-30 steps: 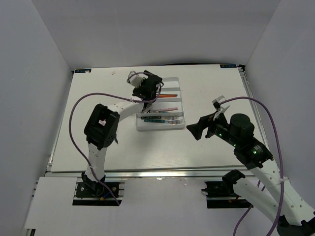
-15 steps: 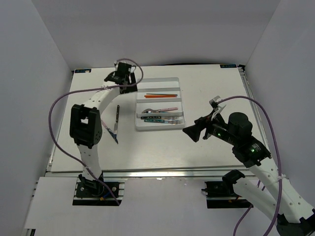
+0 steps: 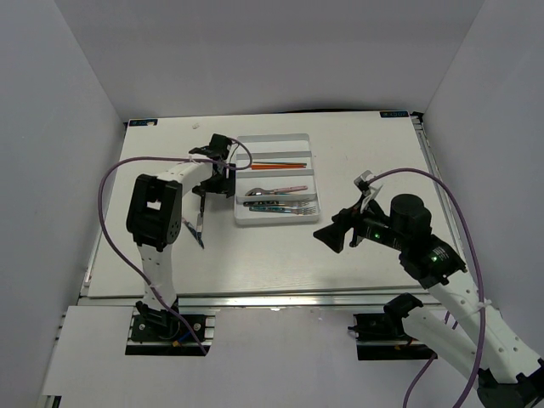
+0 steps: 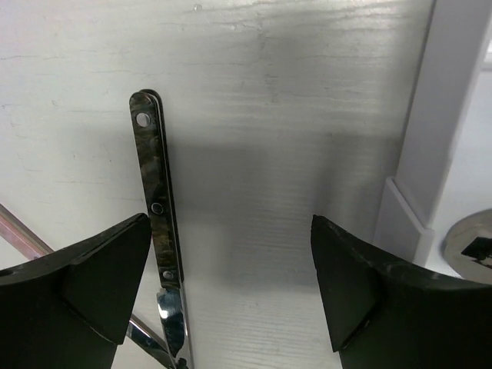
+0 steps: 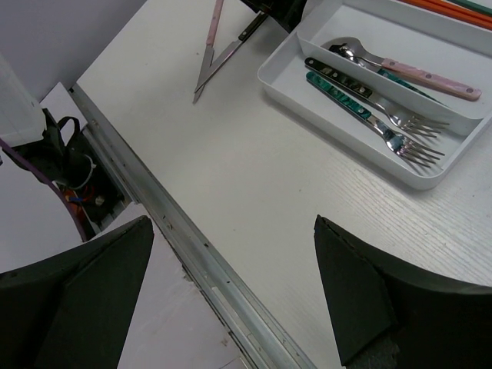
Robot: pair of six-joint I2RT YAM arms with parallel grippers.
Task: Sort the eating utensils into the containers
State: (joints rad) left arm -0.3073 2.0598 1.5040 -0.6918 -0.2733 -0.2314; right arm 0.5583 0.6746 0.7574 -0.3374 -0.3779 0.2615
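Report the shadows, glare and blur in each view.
Left wrist: a broad soft shadow under the left gripper covers the table and the knife, whose blade glints. Right wrist: the forks glint in the tray, and focus is crisp there. Top external: even light, faint shadows, no glare.

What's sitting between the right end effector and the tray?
Nothing but bare tabletop lies between the right end effector and the tray; the top external and right wrist views both show it.

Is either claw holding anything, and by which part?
Nothing is held. The left claw hangs open over the dark-handled knife; the right claw is open and empty.
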